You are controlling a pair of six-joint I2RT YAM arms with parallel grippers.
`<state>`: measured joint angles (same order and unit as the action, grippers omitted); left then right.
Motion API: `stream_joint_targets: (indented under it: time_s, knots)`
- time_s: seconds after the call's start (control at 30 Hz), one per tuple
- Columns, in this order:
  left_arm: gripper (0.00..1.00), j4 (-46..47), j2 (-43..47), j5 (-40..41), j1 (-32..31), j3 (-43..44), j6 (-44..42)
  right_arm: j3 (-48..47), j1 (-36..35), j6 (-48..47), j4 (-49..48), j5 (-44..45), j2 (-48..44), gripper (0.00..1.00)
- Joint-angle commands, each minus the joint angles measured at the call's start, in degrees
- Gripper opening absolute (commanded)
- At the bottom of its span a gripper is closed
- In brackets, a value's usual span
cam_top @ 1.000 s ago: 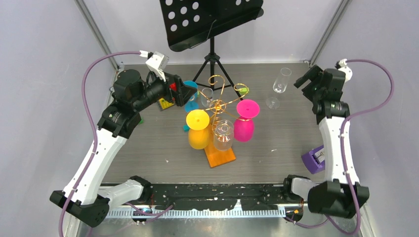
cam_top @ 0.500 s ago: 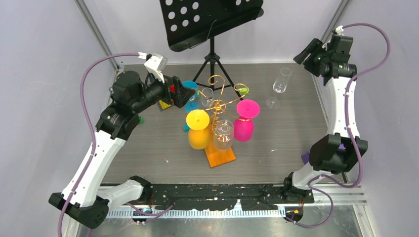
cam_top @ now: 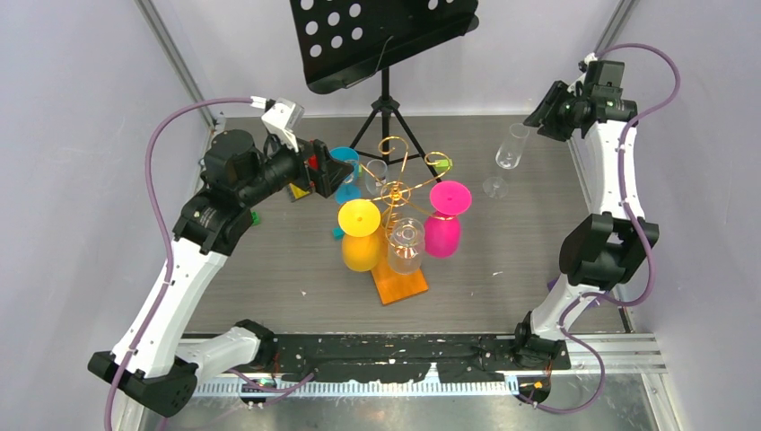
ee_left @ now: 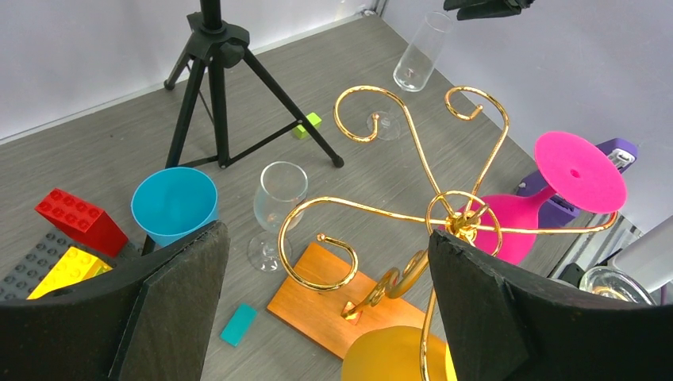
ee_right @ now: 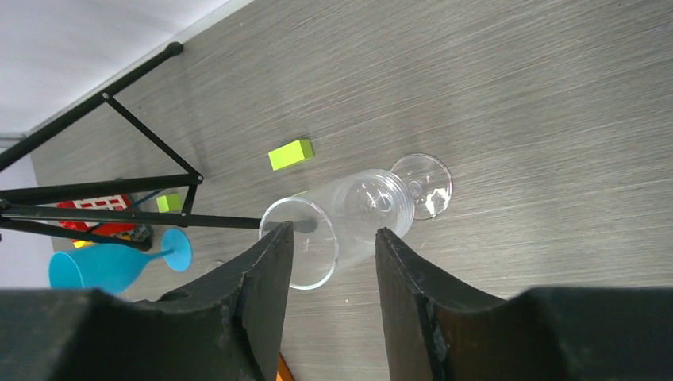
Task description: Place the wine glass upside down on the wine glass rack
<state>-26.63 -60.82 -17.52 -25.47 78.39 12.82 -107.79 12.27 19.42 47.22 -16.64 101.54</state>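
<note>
Wine glass (ee_right: 359, 205) stands upright beneath the right claw (ee_right: 333, 238), whose jaws gape part-open, gripping nothing

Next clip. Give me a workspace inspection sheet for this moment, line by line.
Surface: grey wood-grain table.
Job's things: gold wine glass rack on orange base; yellow glass, pink glass and hung clear glass hang inverted; tall clear glass upright, far right.
Clutter: blue glass, small clear glass, toy bricks, green block.
Grippers: left gripper open, empty, facing rack; right gripper open above tall clear glass, not gripping.
Cables: purple cables loop off both wrists.
Surroundings: black music stand on tripod; pale walls.
</note>
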Motion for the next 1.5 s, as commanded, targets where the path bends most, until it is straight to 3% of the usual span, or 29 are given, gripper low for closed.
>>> stream_joint_targets:
  time_s: [0.0,0.67,0.97,1.23,1.47]
  knots:
    - [0.93,0.96,-0.16,0.12,0.16,0.65,-0.87,-3.84,-1.09,-3.31,2.26,0.37,0.51,0.48]
    - [0.94,0.71,0.29,0.11,0.16,0.10,-1.80,-11.87,-4.03,-7.59,7.52,8.61,6.64,0.38]
    - [0.94,0.70,0.46,0.23,0.16,-0.11,-2.01,-13.61,-6.89,-10.93,9.18,12.29,7.24,0.25]
    - [0.94,0.57,0.48,-0.13,0.16,-0.14,-2.00,-14.63,-8.72,-12.92,11.56,14.54,6.66,0.21]
    - [0.94,0.59,0.23,-0.60,0.21,0.10,-1.70,-14.94,-8.89,-13.48,12.42,14.61,5.18,0.11]
